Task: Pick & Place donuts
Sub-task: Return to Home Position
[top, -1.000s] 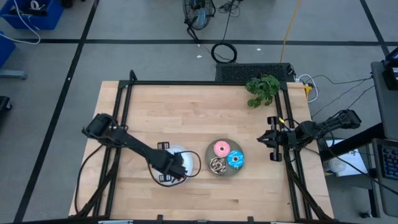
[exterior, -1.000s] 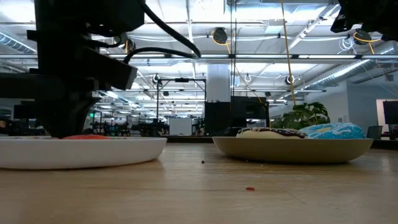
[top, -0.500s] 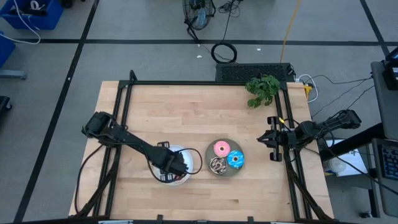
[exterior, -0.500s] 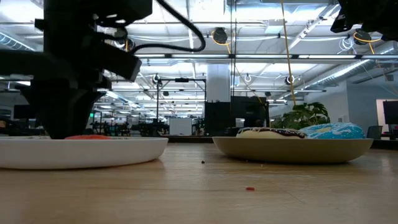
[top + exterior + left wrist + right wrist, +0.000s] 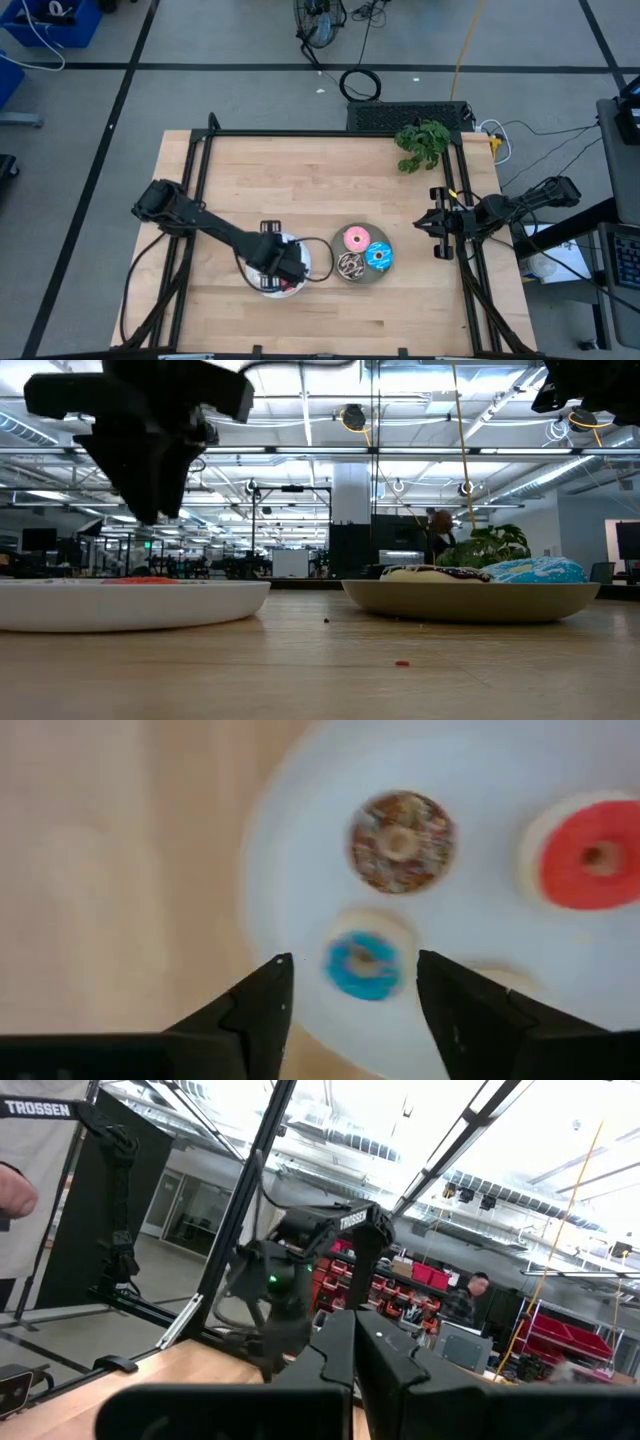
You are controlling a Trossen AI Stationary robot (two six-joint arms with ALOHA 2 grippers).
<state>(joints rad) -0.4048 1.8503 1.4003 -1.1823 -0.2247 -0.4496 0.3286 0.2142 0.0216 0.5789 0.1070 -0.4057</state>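
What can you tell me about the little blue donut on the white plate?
The little blue donut is a toy ring, blue icing over a pale base. It lies flat on the white plate, close to its rim, apart from the brown sprinkled mini donut. The left pincer hangs open above it, not touching.

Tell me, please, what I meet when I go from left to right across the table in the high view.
White plate, with the open left claw over it → grey plate holding donuts → right claw, waiting at the far right.
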